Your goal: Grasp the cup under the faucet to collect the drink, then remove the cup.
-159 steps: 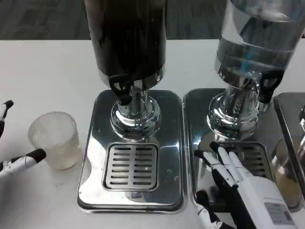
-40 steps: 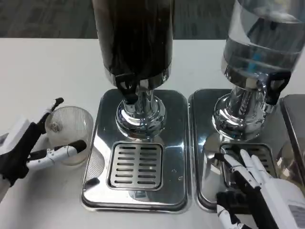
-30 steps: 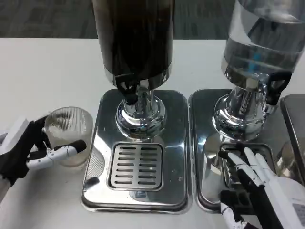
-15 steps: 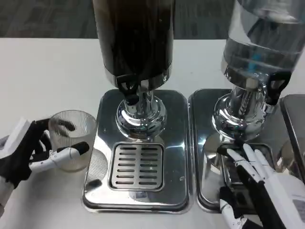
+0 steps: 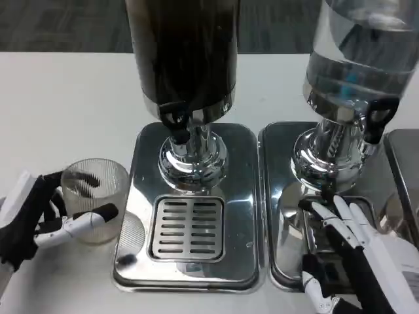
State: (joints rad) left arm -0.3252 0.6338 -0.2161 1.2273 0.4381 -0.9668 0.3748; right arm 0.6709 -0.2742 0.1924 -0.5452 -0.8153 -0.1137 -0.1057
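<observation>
Five seconds back the left hand [image 5: 29, 219] lay open at the picture's 9 o'clock edge, apart from the clear ribbed plastic cup [image 5: 95, 196] on the white desk [image 5: 65, 111]. Since then it has closed around the cup, fingers on both sides, and in the last second moved it slightly toward 7 o'clock.

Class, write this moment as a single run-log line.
left hand: holds cup | cup: on table, left of dark dispenser's tray | right hand: open, over right tray
</observation>
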